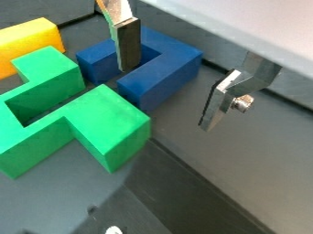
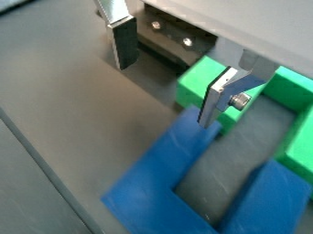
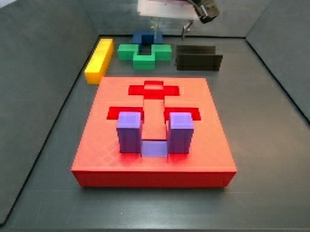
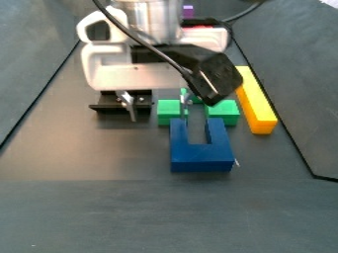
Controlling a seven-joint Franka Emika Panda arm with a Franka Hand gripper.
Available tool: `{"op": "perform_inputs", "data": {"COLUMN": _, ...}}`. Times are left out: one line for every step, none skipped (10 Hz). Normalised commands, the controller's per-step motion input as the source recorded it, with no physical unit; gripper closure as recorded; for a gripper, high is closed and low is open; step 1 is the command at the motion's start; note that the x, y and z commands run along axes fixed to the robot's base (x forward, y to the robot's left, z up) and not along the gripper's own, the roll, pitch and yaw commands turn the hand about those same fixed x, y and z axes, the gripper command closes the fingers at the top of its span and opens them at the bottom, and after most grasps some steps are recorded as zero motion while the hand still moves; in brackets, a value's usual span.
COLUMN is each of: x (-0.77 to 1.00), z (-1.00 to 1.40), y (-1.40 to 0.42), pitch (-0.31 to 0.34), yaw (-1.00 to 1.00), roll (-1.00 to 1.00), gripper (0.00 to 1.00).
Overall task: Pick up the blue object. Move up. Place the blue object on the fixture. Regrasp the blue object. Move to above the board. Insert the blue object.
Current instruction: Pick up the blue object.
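In a wrist view we see the gripper (image 1: 174,75) with fingers (image 1: 126,44) spread open, one plate hovering over the small dark blue plastic U-shaped block (image 1: 141,69), beside the green block (image 1: 68,114). In a side view the blue block (image 4: 201,143) lies on the table, just before the green one.

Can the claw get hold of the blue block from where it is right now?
No, it must go lower first. The claw is open but still too high over the blue block, one finger above it and the other off to the side. The green block sits close but not between them.
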Motion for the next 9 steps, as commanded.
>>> {"op": "perform_inputs", "data": {"x": -0.25, "z": -0.18, "y": 0.03, "pitch": -0.066, "yaw": -0.08, "roll": -0.07, "gripper": 0.00}}
{"op": "perform_inputs", "data": {"x": -0.13, "z": -0.17, "y": 0.00, "pitch": -0.066, "yaw": -0.01, "roll": -0.06, "gripper": 0.00}}
{"op": "perform_inputs", "data": {"x": -0.01, "z": -0.27, "y": 0.00, "pitch": -0.084, "yaw": 0.00, "roll": -0.04, "gripper": 0.00}}
{"op": "perform_inputs", "data": {"x": 0.00, "z": -0.25, "y": 0.00, "pitch": -0.067, "yaw": 0.00, "roll": -0.02, "gripper": 0.00}}
{"op": "perform_inputs", "data": {"x": 0.00, "z": -0.21, "y": 0.00, "pitch": -0.051, "yaw": 0.00, "roll": -0.01, "gripper": 0.00}}
{"op": "perform_inputs", "data": {"x": 0.00, "z": -0.19, "y": 0.00, "pitch": -0.041, "yaw": 0.00, "roll": 0.00, "gripper": 0.00}}
{"op": "perform_inputs", "data": {"x": 0.00, "z": -0.11, "y": 0.00, "pitch": -0.027, "yaw": 0.00, "roll": 0.00, "gripper": 0.00}}
{"op": "perform_inputs", "data": {"x": 0.00, "z": -0.06, "y": 0.00, "pitch": -0.004, "yaw": 0.00, "roll": 0.00, "gripper": 0.00}}
{"op": "perform_inputs", "data": {"x": 0.00, "z": -0.02, "y": 0.00, "pitch": 0.000, "yaw": 0.00, "roll": 0.00, "gripper": 0.00}}
